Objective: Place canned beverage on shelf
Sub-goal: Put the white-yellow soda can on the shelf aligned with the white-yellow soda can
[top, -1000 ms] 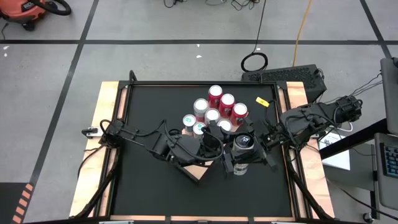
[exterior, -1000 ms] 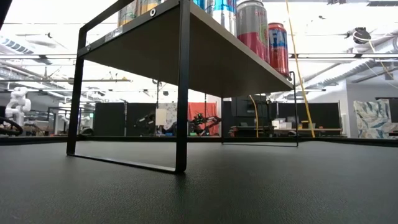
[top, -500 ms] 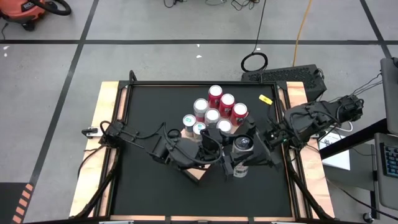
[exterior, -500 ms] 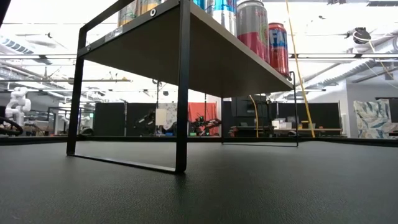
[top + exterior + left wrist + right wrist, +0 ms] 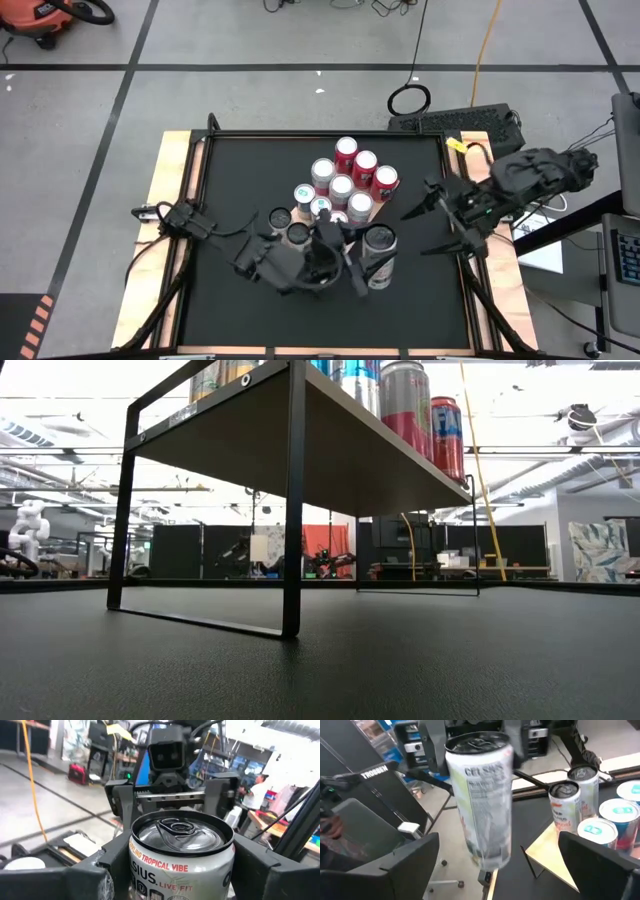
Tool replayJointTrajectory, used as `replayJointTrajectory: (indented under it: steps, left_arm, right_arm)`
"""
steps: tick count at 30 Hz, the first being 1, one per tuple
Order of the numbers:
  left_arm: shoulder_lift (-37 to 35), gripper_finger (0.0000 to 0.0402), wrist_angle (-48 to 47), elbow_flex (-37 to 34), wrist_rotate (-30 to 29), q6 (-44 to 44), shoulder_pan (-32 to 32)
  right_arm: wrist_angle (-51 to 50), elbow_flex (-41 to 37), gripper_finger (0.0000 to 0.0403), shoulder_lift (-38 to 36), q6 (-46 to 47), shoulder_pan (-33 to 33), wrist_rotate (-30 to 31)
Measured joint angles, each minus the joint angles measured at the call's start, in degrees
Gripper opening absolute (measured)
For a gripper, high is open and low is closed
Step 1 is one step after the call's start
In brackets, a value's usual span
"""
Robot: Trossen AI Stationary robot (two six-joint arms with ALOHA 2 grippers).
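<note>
High view: the can [image 5: 378,255] is held at its sides by the left gripper [image 5: 352,262], near the table's [image 5: 230,180] front middle, just beside the cluster of cans [image 5: 345,180] standing on the shelf [image 5: 358,216]. The shelf is mostly hidden under the cans and the arm. The right gripper [image 5: 440,215] is seen apart from the can, toward the table's right edge, fingers spread wide and holding nothing.

Low view: the shelf [image 5: 330,445] is seen from below on its black frame, with cans [image 5: 405,405] standing on top. No gripper is in view.

Left wrist view: the can [image 5: 182,852] is clamped between the left fingers [image 5: 107,870], upright, its pull-tab top visible. The right arm faces it from behind.

Right wrist view: the can [image 5: 482,800] is seen tilted, apart from the right fingers [image 5: 412,857]. Beyond it, the shelf corner [image 5: 547,852] carries further cans [image 5: 567,805].
</note>
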Motion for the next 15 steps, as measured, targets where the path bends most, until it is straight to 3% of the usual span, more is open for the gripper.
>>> replayJointTrajectory:
  steps: [8, 15]
  left_arm:
    - [-0.1, 0.0244, 9.6, 0.0, -15.1, 14.9, -6.6]
    - [-0.2, 0.0244, 12.9, 0.1, -29.1, 17.7, -13.1]
  right_arm:
    - [-1.9, -0.1, 0.0389, -2.5, 1.9, 0.0, 0.0]
    - [-2.8, -0.1, 0.0389, -2.6, 1.2, 0.2, -1.9]
